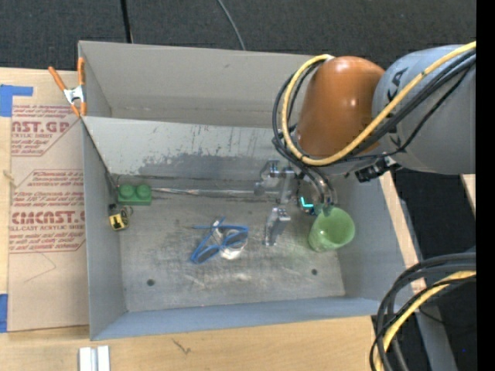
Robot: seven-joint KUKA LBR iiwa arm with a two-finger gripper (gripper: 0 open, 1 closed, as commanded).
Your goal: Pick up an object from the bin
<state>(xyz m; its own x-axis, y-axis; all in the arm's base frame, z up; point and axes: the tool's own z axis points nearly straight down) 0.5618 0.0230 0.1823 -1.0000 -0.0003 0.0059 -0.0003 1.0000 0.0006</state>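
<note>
Floor (166, 211) btwn green block (133, 194) & blue item (219, 239) free; green cup (331, 231) beside pincer (274, 201).

The arm's a fat, rounded silver-grey metal link (433, 107) with a glossy orange dome cover (340, 103) at the wrist. Yellow and black cables (288, 107) loop around the dome. Below, the silvery metal gripper (274, 201), with what looks like a tiny teal light (306, 202) beside it.

The grey metal bin (232, 280) has a scuffed, bare floor with four things lying on it. A green cup (331, 231) sits just beside the end effector (276, 204), on its arm side. A blue-handled tool (219, 239) lies near it on the other side. Well beyond that, by the far wall, are a green block (133, 194) and a small yellow-and-black piece (117, 221).
</note>
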